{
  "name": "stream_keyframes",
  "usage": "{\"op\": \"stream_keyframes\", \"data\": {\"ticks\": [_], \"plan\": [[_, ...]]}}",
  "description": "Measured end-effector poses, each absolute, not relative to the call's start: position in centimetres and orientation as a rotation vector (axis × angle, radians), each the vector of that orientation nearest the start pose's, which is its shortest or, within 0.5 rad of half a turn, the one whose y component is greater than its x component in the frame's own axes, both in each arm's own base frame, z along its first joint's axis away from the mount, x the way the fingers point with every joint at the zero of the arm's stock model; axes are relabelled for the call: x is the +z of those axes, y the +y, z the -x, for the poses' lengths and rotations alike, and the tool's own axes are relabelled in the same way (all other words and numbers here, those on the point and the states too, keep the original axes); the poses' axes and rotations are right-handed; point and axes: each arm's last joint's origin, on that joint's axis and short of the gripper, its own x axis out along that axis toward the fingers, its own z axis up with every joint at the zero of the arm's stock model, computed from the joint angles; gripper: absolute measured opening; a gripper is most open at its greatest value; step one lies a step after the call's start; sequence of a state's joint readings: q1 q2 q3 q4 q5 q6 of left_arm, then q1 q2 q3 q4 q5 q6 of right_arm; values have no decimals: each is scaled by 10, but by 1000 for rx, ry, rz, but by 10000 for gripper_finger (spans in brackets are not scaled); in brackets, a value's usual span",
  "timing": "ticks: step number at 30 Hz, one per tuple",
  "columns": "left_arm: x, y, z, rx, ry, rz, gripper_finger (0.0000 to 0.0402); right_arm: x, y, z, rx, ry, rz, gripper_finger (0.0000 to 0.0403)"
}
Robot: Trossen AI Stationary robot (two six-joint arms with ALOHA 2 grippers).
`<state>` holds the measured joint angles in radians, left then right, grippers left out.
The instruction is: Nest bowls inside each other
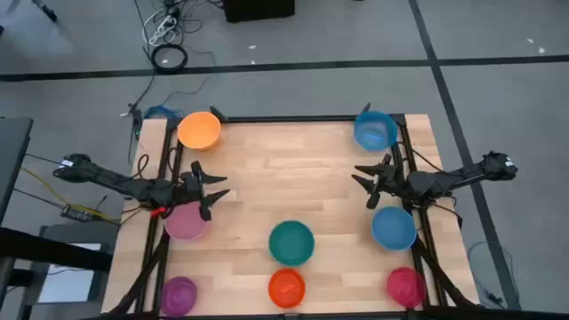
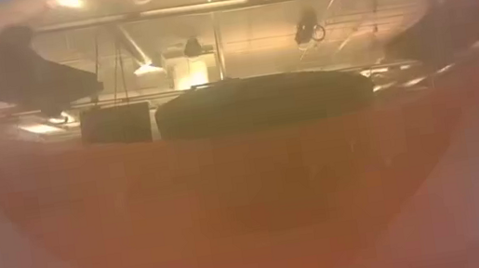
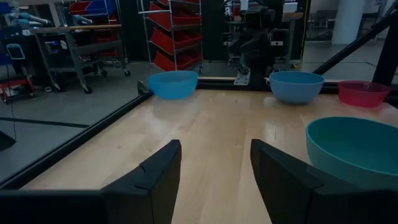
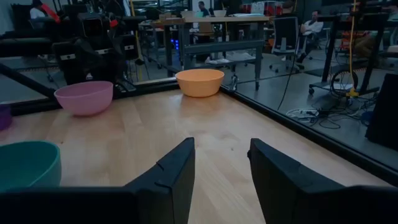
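Note:
Several bowls stand apart on their bases on the wooden table (image 1: 293,169), none inside another: orange (image 1: 199,130) and blue (image 1: 375,130) at the far corners, pink (image 1: 187,222), teal (image 1: 292,242) and another blue (image 1: 393,228) across the middle, and purple (image 1: 179,293), red-orange (image 1: 286,286) and magenta-red (image 1: 405,284) along the near edge. My left gripper (image 1: 220,187) hovers open at the left side, just beyond the pink bowl. My right gripper (image 1: 358,175) hovers open at the right side, between the two blue bowls. Both point toward the table's middle with nothing between their fingers (image 3: 155,180) (image 4: 174,174).
A black frame (image 1: 302,118) runs along the table's edges. The red-orange bowl (image 2: 249,198) stands right in front of the low camera and fills its view. Bare wood lies between the two grippers. Beyond the table are shelves (image 3: 177,37), desks and seated people (image 4: 308,25).

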<state>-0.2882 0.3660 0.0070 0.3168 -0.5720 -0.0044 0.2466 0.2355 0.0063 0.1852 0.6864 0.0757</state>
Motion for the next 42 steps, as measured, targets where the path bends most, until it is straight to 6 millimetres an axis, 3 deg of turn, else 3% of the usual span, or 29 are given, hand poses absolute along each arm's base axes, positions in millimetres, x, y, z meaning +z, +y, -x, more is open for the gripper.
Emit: {"op": "stream_keyframes", "data": {"ticks": [36, 42], "plan": [[166, -18, -116, 284, 18, -4, 202, 166, 6, -107, -479, 5, -30, 140], [186, -18, -114, 272, -185, 132, 202, 174, 8, -107, -427, -105, -241, 141]]}}
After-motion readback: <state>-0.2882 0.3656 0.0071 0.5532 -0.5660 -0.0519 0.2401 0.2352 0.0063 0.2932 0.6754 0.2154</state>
